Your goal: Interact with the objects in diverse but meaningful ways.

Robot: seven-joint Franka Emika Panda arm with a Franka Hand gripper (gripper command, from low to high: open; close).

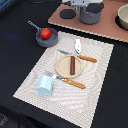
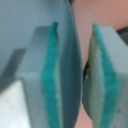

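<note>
While the gripper point(image 2: 75, 75) is seen with its ridged teal pads point(image 2: 52, 85) open around the thin curved rim of the grey pot point(image 1: 91, 14) on the brown board point(image 1: 100, 27), the woven placemat point(image 1: 95, 65) is shown holding a brown sausage point(image 1: 73, 64) on a round plate point(image 1: 62, 67), with open mat near its edges.

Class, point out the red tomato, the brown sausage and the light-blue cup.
red tomato point(image 1: 45, 33), exterior view, its top, inside the saucepan.
brown sausage point(image 1: 73, 64), exterior view, its middle, on the plate.
light-blue cup point(image 1: 44, 85), exterior view, its side wall.
</note>
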